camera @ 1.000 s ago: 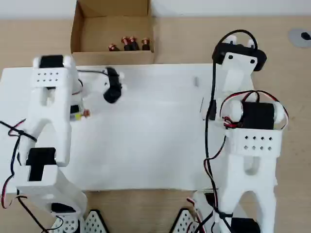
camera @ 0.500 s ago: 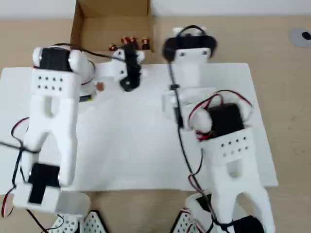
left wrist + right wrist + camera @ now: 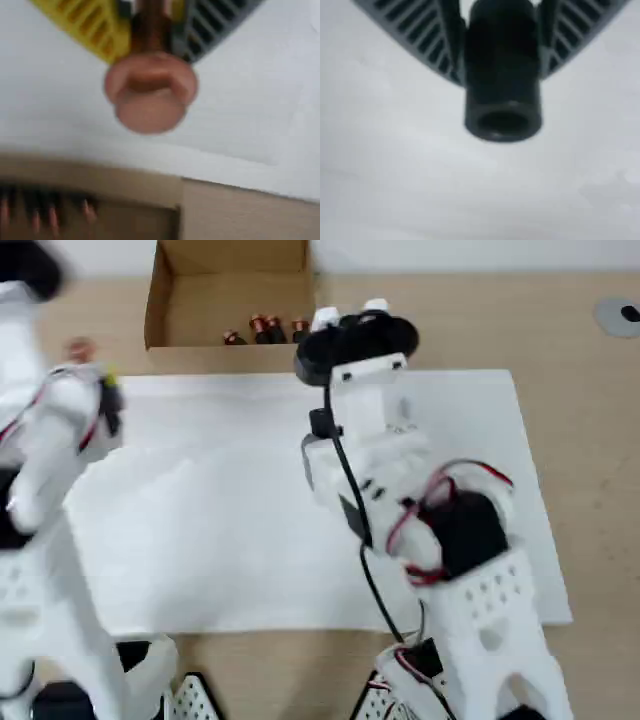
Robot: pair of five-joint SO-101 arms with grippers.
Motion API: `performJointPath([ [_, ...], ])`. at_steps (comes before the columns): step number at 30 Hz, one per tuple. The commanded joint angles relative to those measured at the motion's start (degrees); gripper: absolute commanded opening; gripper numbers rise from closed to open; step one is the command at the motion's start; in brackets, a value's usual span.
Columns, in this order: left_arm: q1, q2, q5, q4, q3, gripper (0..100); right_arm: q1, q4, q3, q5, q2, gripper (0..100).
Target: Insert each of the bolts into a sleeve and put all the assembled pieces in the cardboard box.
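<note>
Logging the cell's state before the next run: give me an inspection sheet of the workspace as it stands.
Surface: white sheet on a wooden table.
Job's things: copper bolt and black sleeve each held, not yet joined; several assembled pieces lie in the cardboard box.
Clutter: nothing seen.
Grippers: left gripper shut on the copper bolt; right gripper shut on the black sleeve.
Cables: black cable and red wires run along the right arm.
Surroundings: grey disc on the wooden table beyond the sheet.
</note>
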Motion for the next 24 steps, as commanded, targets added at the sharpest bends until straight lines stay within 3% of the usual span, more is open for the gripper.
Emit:
performJointPath([
  [1, -4.1, -5.7, 12.1, -1.2, -2.8, 1, -0.8, -1.1, 0.0, 1.7, -4.7, 1.2],
  [6, -2.5, -9.2, 18.7, -1.4, -2.8, 1, -0.9, -1.1, 0.0, 1.7, -6.2, 1.2],
  [11, 6.0, -8.7, 18.9, -1.1, 0.4, 1, -4.5, -5.4, 6.1, 1.6, -6.5, 1.2],
  [14, 10.4, -9.0, 18.9, -1.0, 6.0, 0, -11.0, -8.5, 10.9, 1.6, -8.1, 1.2],
  [18, 10.6, -9.6, 19.0, -0.3, 9.1, 0, -16.4, -14.9, 18.2, 1.8, -13.9, 1.2],
  [24, 14.9, -18.3, 19.0, -0.2, 9.7, 0, -16.5, -20.8, 26.6, 6.0, -26.3, 1.2],
])
